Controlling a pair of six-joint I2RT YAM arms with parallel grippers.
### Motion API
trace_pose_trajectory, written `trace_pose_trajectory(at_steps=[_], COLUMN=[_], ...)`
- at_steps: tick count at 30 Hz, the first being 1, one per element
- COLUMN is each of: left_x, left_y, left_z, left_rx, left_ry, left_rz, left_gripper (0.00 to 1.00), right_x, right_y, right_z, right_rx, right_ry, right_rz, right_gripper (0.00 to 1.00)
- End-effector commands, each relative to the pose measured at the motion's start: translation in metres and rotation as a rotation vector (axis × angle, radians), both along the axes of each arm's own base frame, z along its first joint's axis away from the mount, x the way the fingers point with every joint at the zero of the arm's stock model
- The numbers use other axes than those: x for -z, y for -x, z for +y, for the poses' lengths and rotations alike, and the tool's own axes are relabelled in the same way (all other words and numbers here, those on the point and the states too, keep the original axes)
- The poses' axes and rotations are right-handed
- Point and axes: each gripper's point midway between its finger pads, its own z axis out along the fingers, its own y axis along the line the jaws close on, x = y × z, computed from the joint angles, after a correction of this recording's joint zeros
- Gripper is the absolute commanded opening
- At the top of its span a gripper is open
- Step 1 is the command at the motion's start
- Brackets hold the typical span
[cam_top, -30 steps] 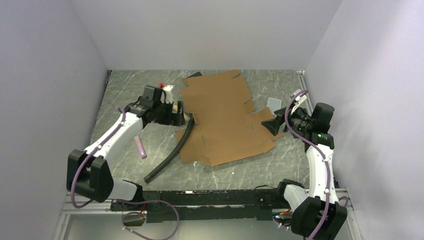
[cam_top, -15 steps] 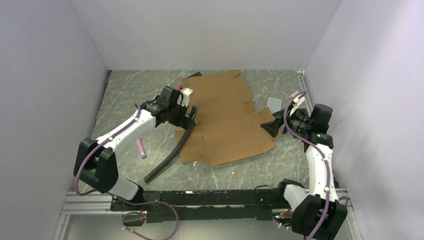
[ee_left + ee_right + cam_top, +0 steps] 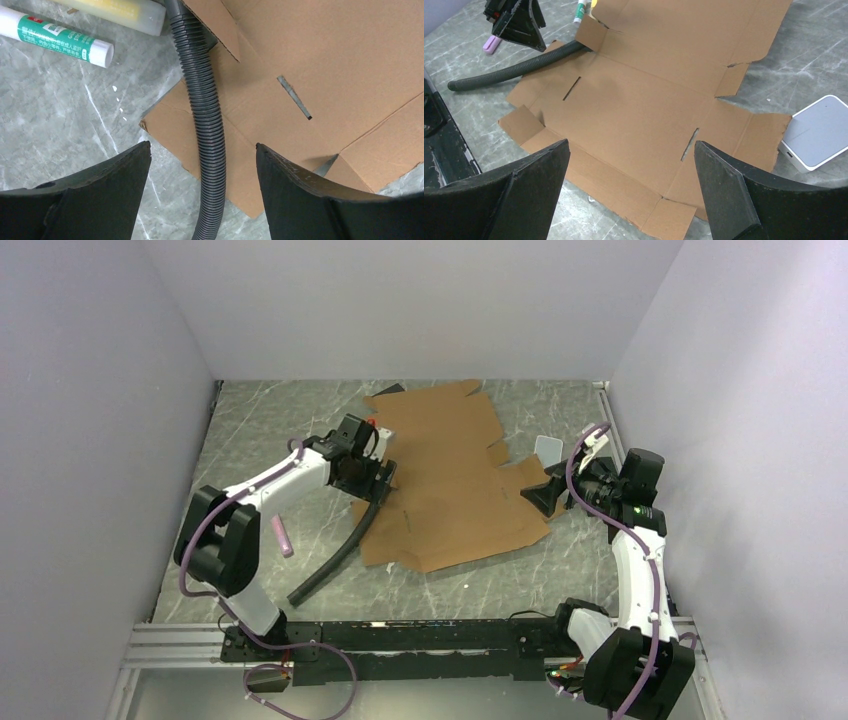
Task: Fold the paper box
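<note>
The paper box (image 3: 450,475) lies unfolded and flat on the marble table, a brown die-cut sheet with flaps and slots, also seen in the left wrist view (image 3: 310,65) and the right wrist view (image 3: 649,100). A black corrugated hose (image 3: 207,115) crosses its left corner flap and runs under a raised flap. My left gripper (image 3: 203,145) hovers open over that hose at the box's left edge (image 3: 378,480), one finger on each side, not touching it. My right gripper (image 3: 545,495) stands open above the box's right side (image 3: 631,142), holding nothing.
The hose (image 3: 340,550) trails toward the near left. A green-and-white glue tube (image 3: 55,37) and a yellowish tube (image 3: 120,10) lie left of the box. A purple pen (image 3: 282,537) is beside the hose. A white square container (image 3: 819,132) sits by the box's right flap.
My left arm has moved down over the hose at the box's left edge. The right arm and the box have not moved.
</note>
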Motion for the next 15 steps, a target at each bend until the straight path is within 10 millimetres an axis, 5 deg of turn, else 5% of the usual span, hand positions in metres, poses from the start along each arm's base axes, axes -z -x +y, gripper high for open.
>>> trace_pose_trajectory(at_steps=[1,15], left_x=[0.000,0.039], left_y=[-0.010,-0.003], left_z=[0.002,0.001], left_rx=[-0.016,-0.001], left_ry=[-0.032,-0.097], left_rz=[-0.008,0.114], left_gripper=[0.78,0.61], right_x=[-0.015,-0.017], right_y=[0.000,0.002], right_z=[0.003,0.005], right_rx=[-0.037,-0.042], right_ry=[0.017,0.017], right_rz=[-0.066,-0.077], right_gripper=[1.00,1.00])
